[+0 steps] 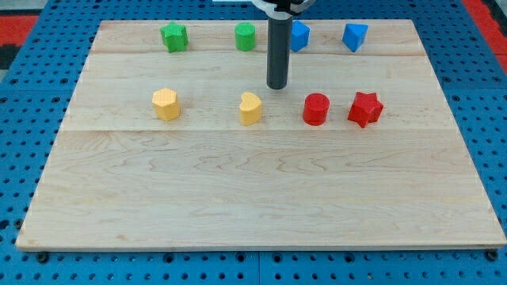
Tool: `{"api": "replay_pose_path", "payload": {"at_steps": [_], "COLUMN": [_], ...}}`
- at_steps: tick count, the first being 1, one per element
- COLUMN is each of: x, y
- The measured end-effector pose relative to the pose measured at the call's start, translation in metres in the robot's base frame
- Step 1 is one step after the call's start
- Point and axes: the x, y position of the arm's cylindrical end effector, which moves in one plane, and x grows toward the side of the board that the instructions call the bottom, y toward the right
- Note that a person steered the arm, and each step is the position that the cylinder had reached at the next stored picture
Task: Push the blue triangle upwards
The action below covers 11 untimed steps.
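Sitting at 2 o'clock from my tip [276, 86], apart: blue triangle [355, 36]. Second blue block [300, 36] half hidden behind rod, shape unclear. No pincer; bare rod.

Back row along the board's [261, 198] top edge, view's left to right: green star [174, 37], green cylinder [245, 36], blue block [300, 36] partly hidden behind the rod, blue triangle [355, 36]. Second row below it: yellow hexagon [165, 104], yellow heart [250, 108], red cylinder [315, 108], red star [365, 108]. My tip [276, 86] sits between the rows, just above and right of the yellow heart, well left of the blue triangle.
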Motion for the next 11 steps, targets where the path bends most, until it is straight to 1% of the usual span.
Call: {"api": "replay_pose_path", "payload": {"at_steps": [2,3,5,6,8,10,11], "x": [0.0,-0.007,-0.048,-0.066,-0.097,-0.101,-0.101], "y": [0.0,0.023,0.133,0.153,0.167,0.111,0.136]}}
